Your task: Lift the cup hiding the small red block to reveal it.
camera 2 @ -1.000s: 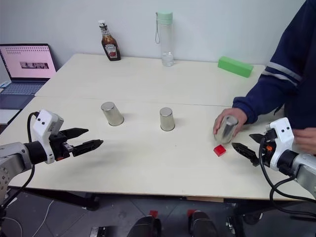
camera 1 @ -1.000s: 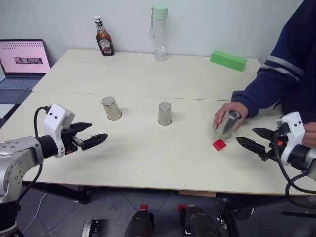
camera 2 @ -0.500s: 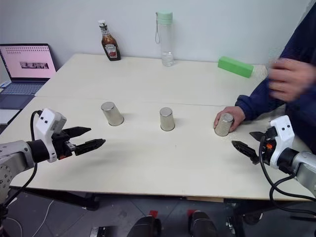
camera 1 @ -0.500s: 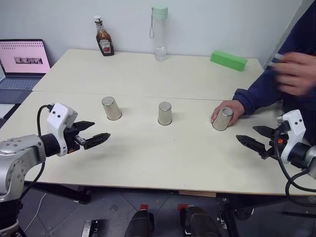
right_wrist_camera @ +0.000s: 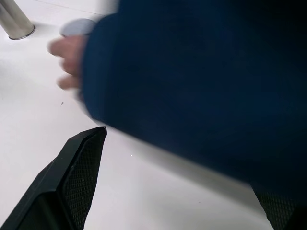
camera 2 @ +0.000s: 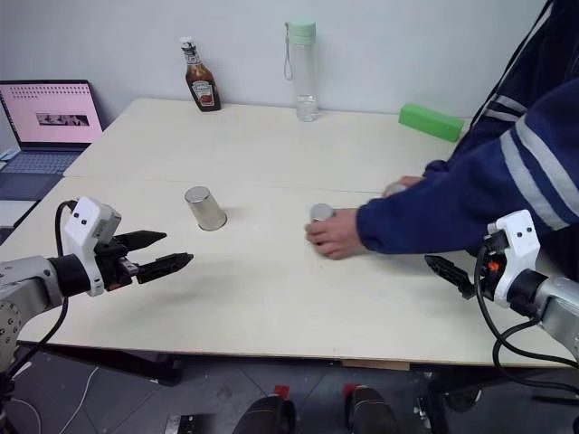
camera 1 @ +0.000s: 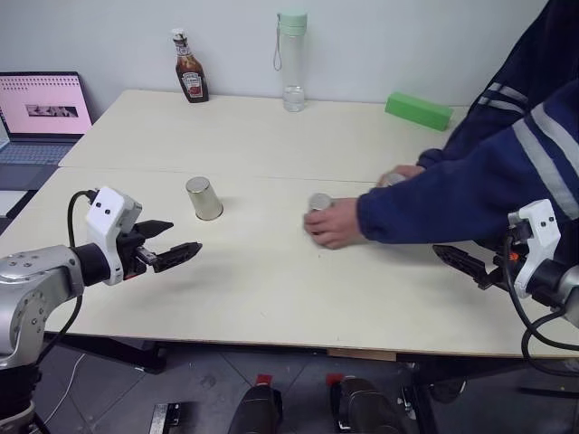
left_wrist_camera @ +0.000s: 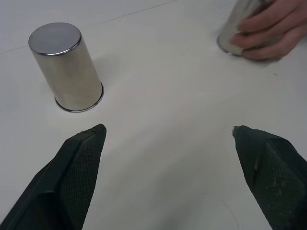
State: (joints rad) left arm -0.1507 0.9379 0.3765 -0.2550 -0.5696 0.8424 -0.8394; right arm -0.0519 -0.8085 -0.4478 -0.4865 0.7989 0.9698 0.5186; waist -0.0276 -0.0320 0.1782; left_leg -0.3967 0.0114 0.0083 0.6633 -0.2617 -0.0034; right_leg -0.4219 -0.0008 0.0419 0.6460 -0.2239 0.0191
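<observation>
Patience is serving us best: we are holding both jaws wide and empty, left gripper [camera 1: 181,252] and right gripper [camera 1: 452,259], while a person's hand [camera 1: 333,222] is shuffling a plain brushed-steel cup [camera 1: 318,202] mid-bench; another cup [camera 1: 204,198] is standing apart.

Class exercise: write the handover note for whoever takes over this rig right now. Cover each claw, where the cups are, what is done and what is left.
Left claw: open, empty, hovering over the table short of the left cup.
Right claw: open, empty, beside the person's sleeve.
Cups: the left one stands alone, upside down. The person's hand grips the middle cup; their other hand is at a third cup, mostly hidden.
The small red block is hidden.
Done: no cup lifted by the robot.
Left: wait until the hands clear, then lift the cup covering the block.
</observation>
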